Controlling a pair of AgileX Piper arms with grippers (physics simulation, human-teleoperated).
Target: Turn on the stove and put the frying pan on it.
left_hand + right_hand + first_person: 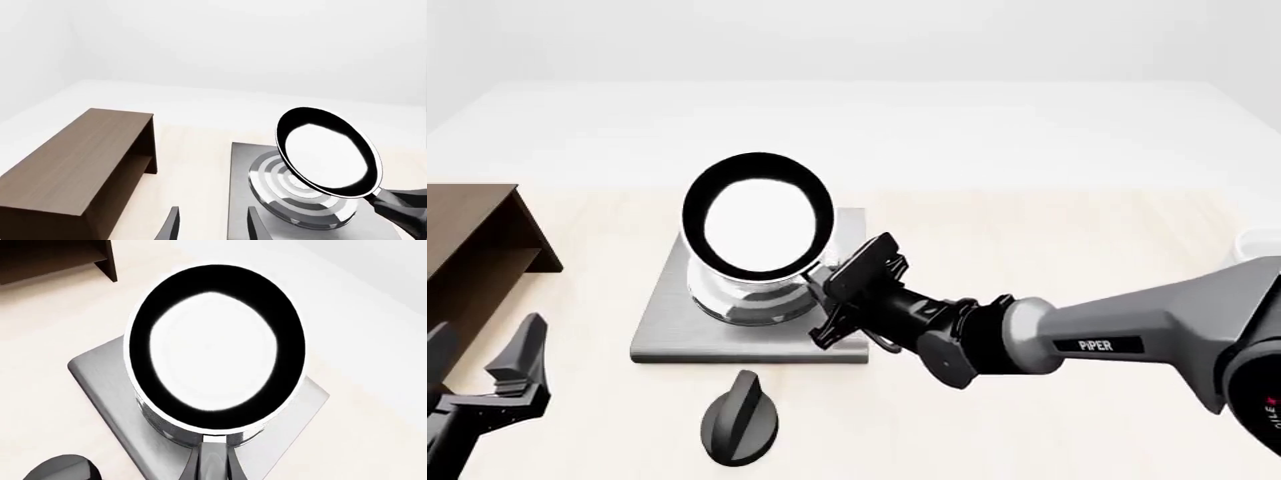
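Nearest the camera, the black oval knob [738, 417] sits below the right pincer [851, 288], which is clamped on the long handle of the round black frying pan [757, 216], tilted over the grey square stove plate [681, 322]. Judged: placing underway; next, level and lower it. The handle is mostly hidden; pan-to-burner contact is unclear. The left pincer [518, 368] stands apart, spread and empty.

The front camera looks down the counter [1068, 250] from behind; both wrist cameras sit close, sharing the stove [241, 200].
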